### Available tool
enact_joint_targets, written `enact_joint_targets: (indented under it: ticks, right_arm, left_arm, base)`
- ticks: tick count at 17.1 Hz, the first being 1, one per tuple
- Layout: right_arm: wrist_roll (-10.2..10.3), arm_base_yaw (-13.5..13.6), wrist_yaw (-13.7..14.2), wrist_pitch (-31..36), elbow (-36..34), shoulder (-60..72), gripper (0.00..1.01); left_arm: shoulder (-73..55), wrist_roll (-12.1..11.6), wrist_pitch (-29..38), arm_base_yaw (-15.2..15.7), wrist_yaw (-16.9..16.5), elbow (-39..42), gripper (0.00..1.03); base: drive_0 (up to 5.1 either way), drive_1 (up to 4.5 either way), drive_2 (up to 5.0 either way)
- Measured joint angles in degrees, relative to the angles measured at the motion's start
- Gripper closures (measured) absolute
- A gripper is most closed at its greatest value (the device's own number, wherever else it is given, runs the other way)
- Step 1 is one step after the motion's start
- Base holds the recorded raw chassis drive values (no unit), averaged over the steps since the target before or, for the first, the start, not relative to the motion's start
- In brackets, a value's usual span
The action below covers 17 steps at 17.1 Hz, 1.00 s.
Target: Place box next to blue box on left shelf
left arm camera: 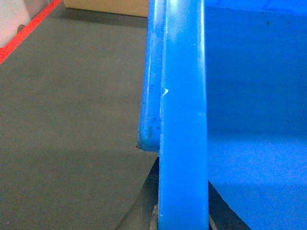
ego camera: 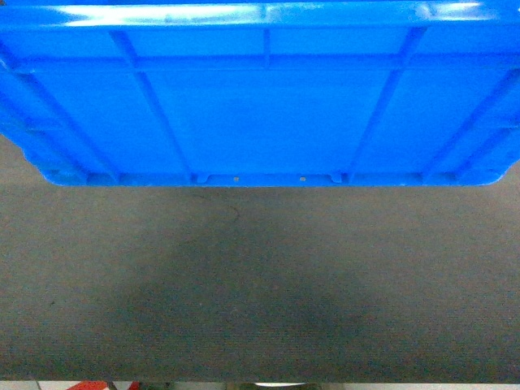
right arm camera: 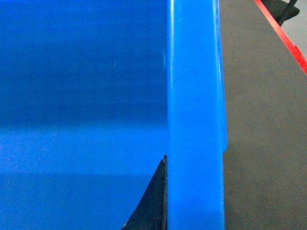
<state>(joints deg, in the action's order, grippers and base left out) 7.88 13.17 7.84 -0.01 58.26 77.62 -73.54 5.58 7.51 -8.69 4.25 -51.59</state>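
Observation:
The bright-blue box (ego camera: 260, 114) hangs above the floor and fills the top of the head view, its ribbed side wall toward me. Neither gripper shows there. In the left wrist view my left gripper (left arm camera: 183, 201) is shut on the box's thick left rim (left arm camera: 182, 110), a dark finger (left arm camera: 144, 206) outside the wall and one inside. In the right wrist view my right gripper (right arm camera: 194, 191) grips the right rim (right arm camera: 194, 96); only the inner dark finger (right arm camera: 153, 201) shows, pressed against the wall. The left shelf and the other blue box are out of view.
Grey carpet floor (ego camera: 260, 284) lies under the box. A red floor line (left arm camera: 29, 33) runs far left, with a tan board (left arm camera: 105, 5) beyond it. Another red line (right arm camera: 283, 38) runs far right beside a dark object (right arm camera: 280, 9).

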Motion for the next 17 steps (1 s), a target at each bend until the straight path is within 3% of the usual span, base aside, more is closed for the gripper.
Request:
enact_joint_targets:
  ticks: [17]
  right_arm:
    - [-0.2, 0.0, 0.0, 1.4, -0.9, -0.7, 0.94]
  left_arm:
    - [0.6, -0.1, 1.9, 0.0, 0.0, 1.4, 0.97]
  base:
    - [0.0, 0.0, 0.0]
